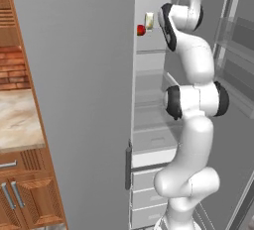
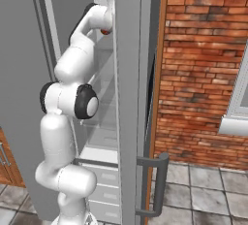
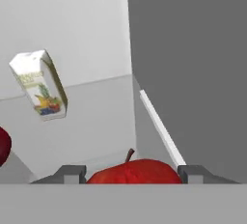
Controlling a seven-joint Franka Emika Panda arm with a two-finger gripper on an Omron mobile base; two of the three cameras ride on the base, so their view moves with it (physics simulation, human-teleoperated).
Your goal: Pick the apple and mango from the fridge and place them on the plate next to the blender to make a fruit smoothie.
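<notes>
The grey fridge (image 1: 79, 100) stands with only its right door open, and my arm reaches into its white top shelf (image 1: 149, 50). The glossy red apple (image 3: 135, 171) with a short stem sits right between my gripper's (image 3: 131, 175) two dark fingertips (image 3: 72, 172), which are open around it. From the left base the apple (image 1: 141, 29) is hidden by my arm. A dark red rounded thing (image 3: 2, 148) is cut off by the hand view's left edge; I cannot tell what it is. The plate and blender are out of view.
A white juice carton (image 3: 41, 85) stands on the same shelf behind the apple, also seen as the carton (image 1: 149, 21) from the left base. White drawers (image 1: 144, 194) lie below. Wooden cabinets and a marble counter (image 1: 17, 120) are left; the right fridge door (image 2: 133, 98) stands before a brick wall (image 2: 203, 73).
</notes>
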